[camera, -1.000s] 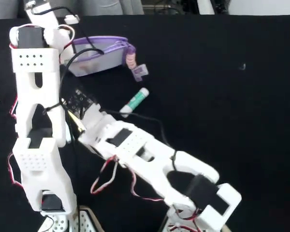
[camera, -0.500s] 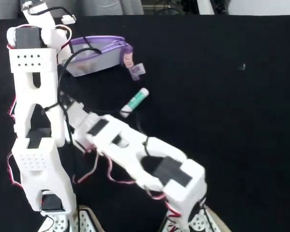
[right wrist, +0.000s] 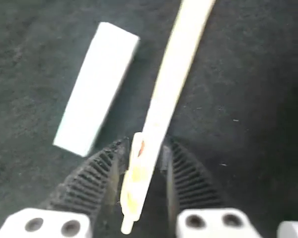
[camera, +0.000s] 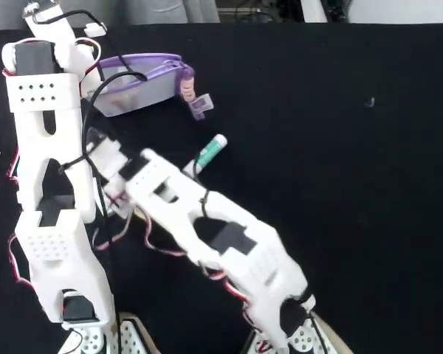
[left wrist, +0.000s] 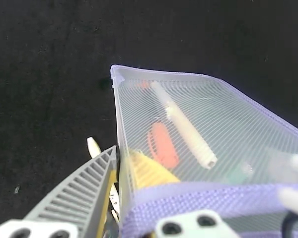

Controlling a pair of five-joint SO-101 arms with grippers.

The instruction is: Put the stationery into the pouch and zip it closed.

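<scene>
Loading is the step in hand, and it looks about half done. At the far left of the counter (camera: 340, 184) the left claw (left wrist: 120, 168) is clamped on the purple-trimmed rim of the pouch (camera: 136, 85) and holds its mouth open. Through the clear mesh I can make out a white pen (left wrist: 184, 126), an orange piece (left wrist: 161, 144) and something yellow (left wrist: 146, 171) already inside. The right arm (camera: 207, 228) stretches across to the left, nearer than the pouch. Its right claw (right wrist: 141, 148) has its jaws still closing on either side of a cream pen (right wrist: 174, 79), near one end, not yet gripping it. I cannot tell whether the pen has left the cloth. A white eraser (right wrist: 97, 109) lies just beside the pen, apart from it. A green-and-white glue stick (camera: 209, 152) rests on the counter to the right of the pouch and a little nearer. To my eye the next move calls for lifting the cream pen clear without nudging the eraser. It then has to go up to the open mouth and tip in end first, since the grip is off-centre and it may swing. The eraser and glue stick come after, and the zip last.
</scene>
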